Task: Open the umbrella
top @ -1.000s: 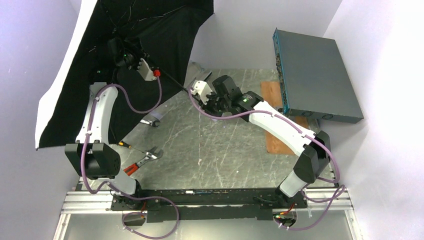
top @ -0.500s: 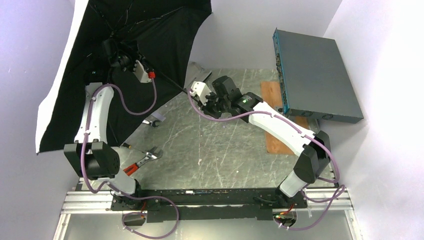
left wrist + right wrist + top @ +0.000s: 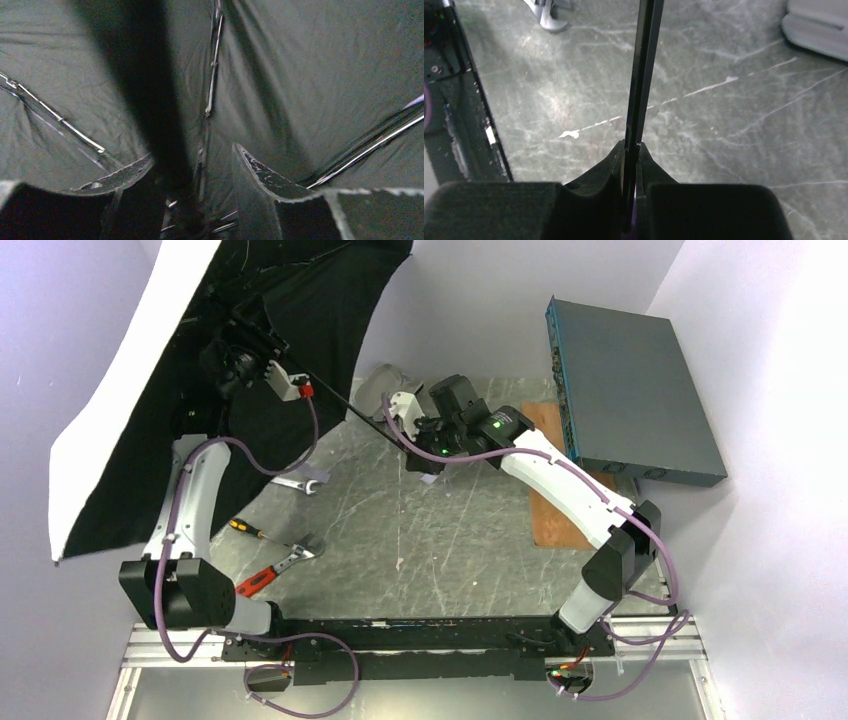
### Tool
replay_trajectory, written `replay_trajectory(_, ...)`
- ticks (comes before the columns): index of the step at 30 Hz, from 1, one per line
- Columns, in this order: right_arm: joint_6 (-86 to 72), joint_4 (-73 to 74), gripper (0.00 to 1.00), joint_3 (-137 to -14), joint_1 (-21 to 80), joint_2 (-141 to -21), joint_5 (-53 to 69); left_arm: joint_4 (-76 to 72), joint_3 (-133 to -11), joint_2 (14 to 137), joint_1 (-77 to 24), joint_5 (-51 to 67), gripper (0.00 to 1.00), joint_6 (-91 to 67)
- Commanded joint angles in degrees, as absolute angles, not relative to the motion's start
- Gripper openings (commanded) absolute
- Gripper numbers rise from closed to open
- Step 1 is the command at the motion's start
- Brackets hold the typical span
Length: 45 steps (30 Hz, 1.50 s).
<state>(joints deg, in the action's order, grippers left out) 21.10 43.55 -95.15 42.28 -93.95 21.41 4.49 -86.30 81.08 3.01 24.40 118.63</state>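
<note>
**Canopy spread, right arm gripping the shaft, left jaws apart**

The task looks basically done. The compact folding umbrella with a canopy black inside and white outside [image 3: 120,470] is spread wide at the far left of the grey marbled table top [image 3: 450,530]. It is tipped on its side with the open face toward the arms. I cannot tell whether the runner has latched. What's left, at a guess, is to confirm it holds and then release.

The right gripper [image 3: 631,147] is clamped tight on the umbrella's thin black shaft [image 3: 644,60], above mid-table. The left gripper [image 3: 192,152] is up inside the canopy near the hub with its fingers [image 3: 260,175] standing apart. A dark blurred band, likely the shaft, runs between them with a gap on one side, so as far as I can see it is not gripping.

- **Top view only:** the canopy from above, cut off at the top, its white outer edge and both arms. Also the dark teal flat box [image 3: 630,390] at far right, and a red-handled adjustable wrench and a silver wrench [image 3: 300,483] near the left arm.
- **Left wrist view only:** thin metal ribs [image 3: 212,75] against the fabric, and the finger spread, which is lost against the black from above.
- **Right wrist view only:** the pinch on the shaft, which the wrist hides from above.
</note>
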Motion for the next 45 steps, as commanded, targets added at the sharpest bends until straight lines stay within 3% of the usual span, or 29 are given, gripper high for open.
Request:
replay_trajectory(1, 19.3, 45.9, 0.0, -94.0, 42.0, -91.7, 28.0, -2.4, -83.3, 74.6, 3.2, 19.9, 0.54, 129.8)
replay_trajectory(7, 11.3, 27.0, 0.0, -86.6, 41.7, -88.3, 34.3, 6.3, -73.3, 65.1, 0.6, 29.5, 0.69, 120.0)
replay_trajectory(19, -6.3, 1.3, 0.0, -81.6, 40.3, -88.6, 32.8, 12.2, -70.8, 59.5, -2.7, 36.9, 0.75, 107.6)
replay_trajectory(24, -15.1, -13.0, 0.0, -73.4, 40.6, -84.3, 22.1, 14.5, -69.7, 55.0, -3.4, 41.1, 0.81, 90.1)
replay_trajectory(27, -18.4, -18.2, 0.0, -68.2, 42.0, -82.5, 13.6, 11.9, -68.3, 53.3, -3.4, 40.3, 0.99, 74.3)
replay_trajectory(34, -23.1, -22.3, 0.0, -64.7, 45.8, -83.4, -4.4, 14.8, -73.6, 55.5, -3.4, 40.2, 0.96, 36.5)
replay_trajectory(38, -21.6, -25.2, 0.0, -64.8, 48.1, -85.4, -17.0, 18.2, -71.5, 54.8, -3.4, 43.8, 0.94, 32.1)
replay_trajectory(41, -15.3, -30.3, 0.0, -65.7, 49.8, -89.0, -26.6, 17.6, -67.5, 52.3, -3.4, 39.9, 0.96, 30.6)
replay_trajectory(45, -4.6, -39.7, 0.0, -65.0, 50.3, -93.9, -30.9, 19.8, -64.6, 50.0, -3.0, 34.1, 0.97, 32.1)
